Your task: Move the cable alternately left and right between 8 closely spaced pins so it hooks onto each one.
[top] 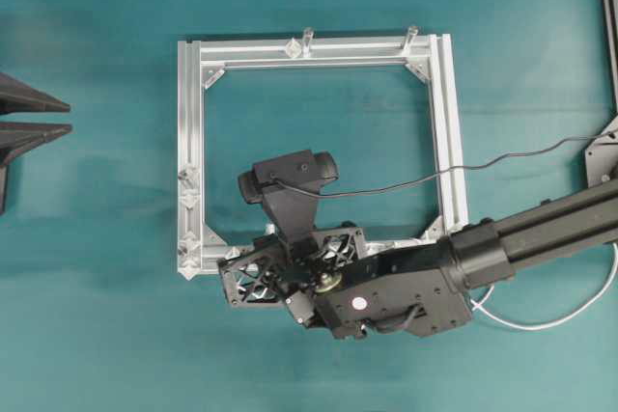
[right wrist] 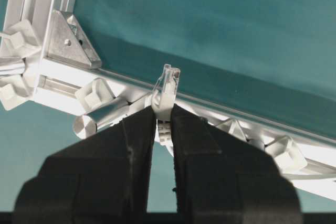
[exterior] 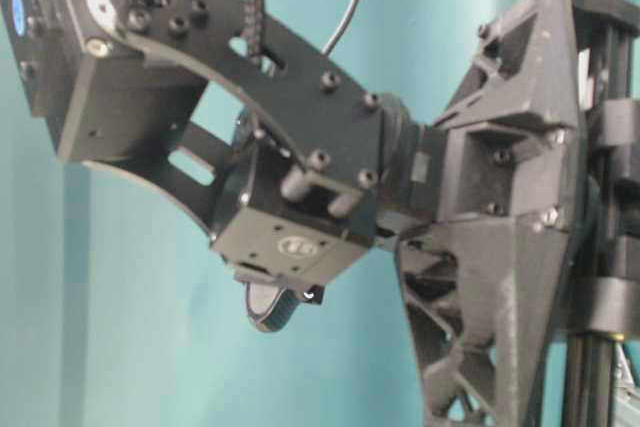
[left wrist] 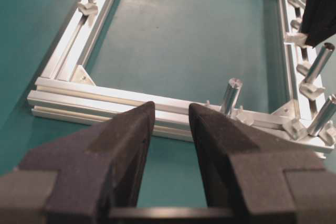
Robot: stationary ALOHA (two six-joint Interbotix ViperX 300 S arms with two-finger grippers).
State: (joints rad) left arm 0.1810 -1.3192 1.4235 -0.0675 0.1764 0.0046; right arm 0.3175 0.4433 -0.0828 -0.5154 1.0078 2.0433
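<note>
My right gripper (right wrist: 164, 116): jaws nearly closed, pinching the cable (right wrist: 167, 88) just behind its clear plug, which sticks up past my fingertips (right wrist: 140, 124).
My left gripper (left wrist: 171, 115): jaws partly open with nothing between them, hovering outside one rail of the frame (left wrist: 100, 95), well apart from my right arm.
Cable elsewhere: a white loop (top: 560, 320) lies on the table off the frame's near right corner, running under my right arm.
Pins (right wrist: 95, 94): whitish clips sit along the rail directly under my right jaws, one to the left of the plug, more to the right; others line the left rail in the overhead view.
In the way: a grey post (right wrist: 100, 120) lies across the rail just left of my right fingertips, close to the plug; another post (left wrist: 231, 95) stands just beyond my left jaws.
Blocking sight: in the overhead view my right wrist and its camera (top: 290, 178) cover the near rail, so the cable's path over the pins there cannot be seen.
Table (top: 97, 335): teal surface all around.
</note>
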